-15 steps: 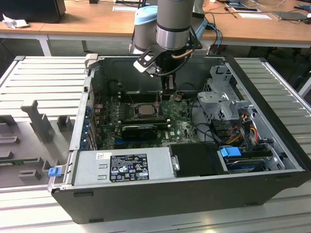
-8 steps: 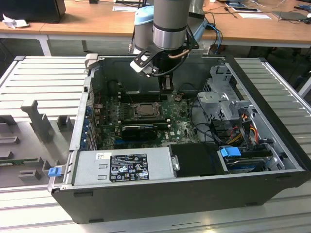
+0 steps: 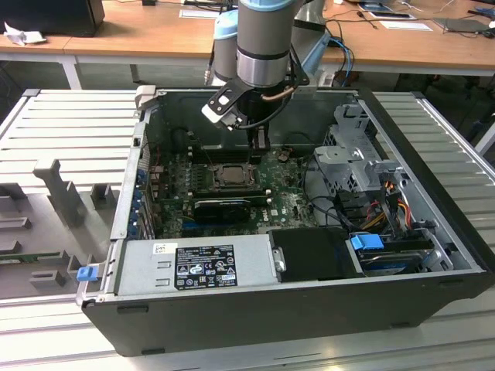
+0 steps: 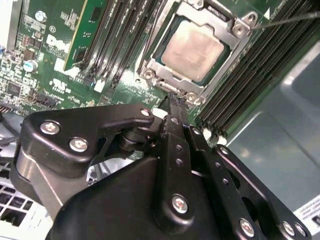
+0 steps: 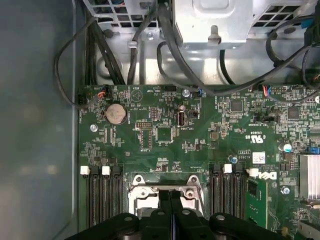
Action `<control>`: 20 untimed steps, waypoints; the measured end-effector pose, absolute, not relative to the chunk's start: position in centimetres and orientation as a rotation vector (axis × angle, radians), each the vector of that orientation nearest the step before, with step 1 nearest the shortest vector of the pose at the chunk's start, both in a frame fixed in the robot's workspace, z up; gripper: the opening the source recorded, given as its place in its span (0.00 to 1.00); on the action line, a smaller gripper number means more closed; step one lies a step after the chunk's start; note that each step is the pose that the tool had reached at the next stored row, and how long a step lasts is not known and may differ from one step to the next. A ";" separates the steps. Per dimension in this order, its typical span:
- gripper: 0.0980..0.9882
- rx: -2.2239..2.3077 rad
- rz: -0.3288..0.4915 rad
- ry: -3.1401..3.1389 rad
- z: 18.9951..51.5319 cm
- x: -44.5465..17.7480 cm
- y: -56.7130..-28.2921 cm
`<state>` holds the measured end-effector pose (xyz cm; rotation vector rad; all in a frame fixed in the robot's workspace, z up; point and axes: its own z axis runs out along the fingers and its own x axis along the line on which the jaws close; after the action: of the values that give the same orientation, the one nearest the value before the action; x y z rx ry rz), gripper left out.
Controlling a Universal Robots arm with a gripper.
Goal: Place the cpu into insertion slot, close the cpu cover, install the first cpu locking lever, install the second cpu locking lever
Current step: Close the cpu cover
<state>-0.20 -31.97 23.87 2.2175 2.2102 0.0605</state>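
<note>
Work at the socket of an open computer case (image 3: 309, 309), which lies on its side on the ribbed grey tabletop (image 3: 69, 124). My tool (image 3: 261, 145) hangs over the green motherboard (image 5: 165, 130), its tips just beside one edge of the insertion slot (image 4: 160, 64). In both wrist views the two fingers (image 5: 164, 205) are pressed together, with nothing that I can make out between them.

The cpu (image 4: 192, 47), dull silver top facing up, lies flat in the slot, so I judge the first step done. The cpu cover (image 4: 232, 50), a grey metal frame with a square window, lies down around the chip with its corners against the board. That reads to me as the second step done as well.

What is left, as I judge it, is the levers. In the second wrist view a thin wire locking lever (image 4: 290, 19) runs away from one corner of the cover, across the black memory slots (image 4: 270, 60). Whether it is hooked down or standing free I cannot tell, nor can I tell whether the second lever is set. My tips stand at the frame's near edge, touching it or just short of it; I cannot say which.

In the exterior view the slot sits near the middle of the board. The power supply (image 3: 193, 267) runs along the near wall of the case, and the drive cage (image 3: 356, 154) stands toward the exterior view's right.
</note>
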 end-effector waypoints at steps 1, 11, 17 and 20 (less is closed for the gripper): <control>0.01 2.216 0.060 2.213 23.8 -0.8 -32.0; 0.01 2.202 0.060 2.229 23.1 -3.5 -32.0; 0.01 2.202 0.060 2.229 23.1 -4.2 -32.0; 0.01 2.202 0.060 2.229 23.1 -4.4 -32.0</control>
<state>-4.35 -31.97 23.12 2.2016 2.2292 0.0603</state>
